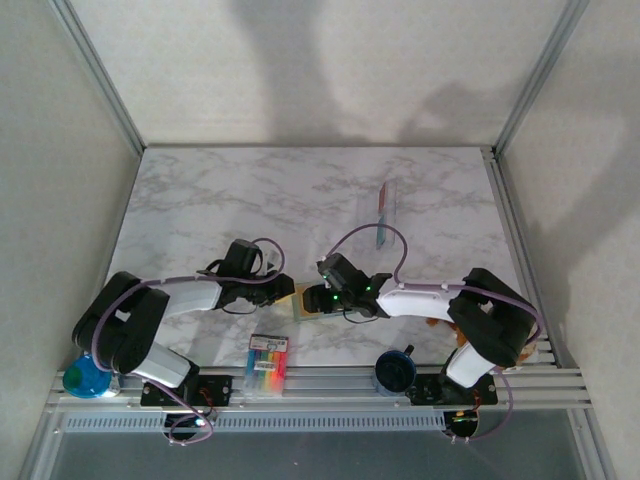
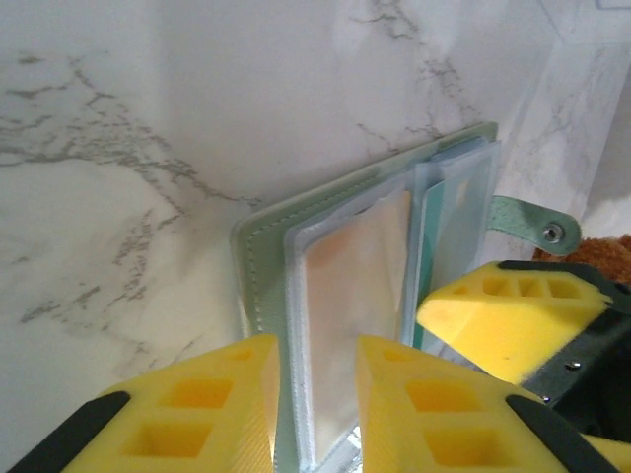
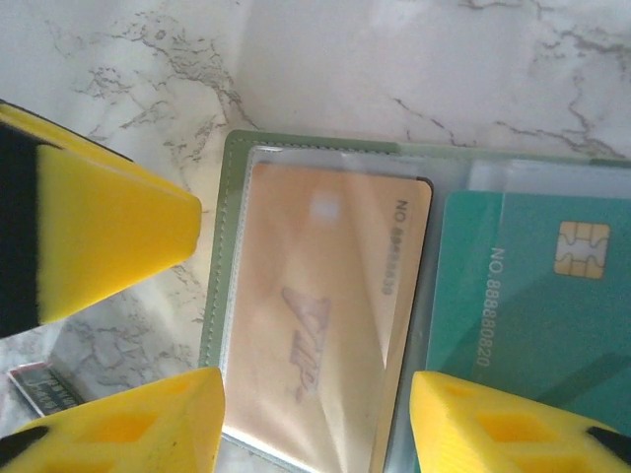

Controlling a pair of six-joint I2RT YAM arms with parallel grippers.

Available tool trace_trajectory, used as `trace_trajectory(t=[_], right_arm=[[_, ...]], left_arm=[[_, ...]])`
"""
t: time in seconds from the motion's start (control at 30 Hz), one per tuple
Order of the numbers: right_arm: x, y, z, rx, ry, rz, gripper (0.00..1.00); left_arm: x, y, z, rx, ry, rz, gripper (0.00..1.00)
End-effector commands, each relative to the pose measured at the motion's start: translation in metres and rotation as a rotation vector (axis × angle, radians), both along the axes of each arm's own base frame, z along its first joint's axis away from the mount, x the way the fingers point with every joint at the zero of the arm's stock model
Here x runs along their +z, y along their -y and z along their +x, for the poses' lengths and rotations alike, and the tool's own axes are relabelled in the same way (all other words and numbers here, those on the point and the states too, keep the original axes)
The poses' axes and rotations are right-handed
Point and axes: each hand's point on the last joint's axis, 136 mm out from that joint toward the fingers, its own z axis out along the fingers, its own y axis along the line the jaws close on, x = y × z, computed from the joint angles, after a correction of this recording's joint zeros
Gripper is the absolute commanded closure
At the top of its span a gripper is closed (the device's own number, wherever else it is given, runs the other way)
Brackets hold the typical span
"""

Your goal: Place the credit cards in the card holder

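Steadiness is mattering: R claw gaping over card holder, L claw grip unclear, teal card needing square seating.

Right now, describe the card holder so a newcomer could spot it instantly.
On the marble table, look near the front edge at the middle, where the left gripper and right gripper meet. The card holder lies open there: a grey-green cover with clear sleeves showing a tan-gold card and a teal card, unlike the multicoloured marker pack nearby.
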Motion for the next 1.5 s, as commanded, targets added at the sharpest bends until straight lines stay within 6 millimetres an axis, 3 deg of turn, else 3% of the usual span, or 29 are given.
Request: trace_trajectory(t=[0.0,0.17,0.53,0.73,0.83,1.03,1.47], right_arm=[[-0.003,0.003,-0.013,0.013,-0.088,0.017,0.50],[-0.013,0.009,-0.012,-0.003,-0.120,-0.008,0.58],[-0.009,0.015,-0.012,-0.022,-0.139,-0.055,0.58],[-0.019,0.014,-0.016,-0.019,-0.189,-0.072,0.59],[-0.024,0.010,-0.019,-0.012,-0.214,-0.057,0.62],[-0.023,-0.003,-0.022,0.022,-0.251,0.036,0.74],[-0.022,-0.013,-0.021,0.034,-0.306,0.183,0.75]], left_arm=[[0.011,0.004,-0.008,-0.032,0.012,-0.028,0.76],[0.000,0.004,-0.013,-0.046,-0.021,-0.010,0.77],[-0.009,0.014,-0.017,-0.072,-0.037,0.003,0.76],[-0.017,0.010,-0.019,-0.058,-0.053,0.027,0.77],[-0.018,0.009,-0.019,-0.054,-0.057,0.035,0.72],[-0.011,0.010,-0.019,-0.059,-0.037,0.017,0.70],[0.011,0.014,-0.012,-0.063,0.016,-0.008,0.72]])
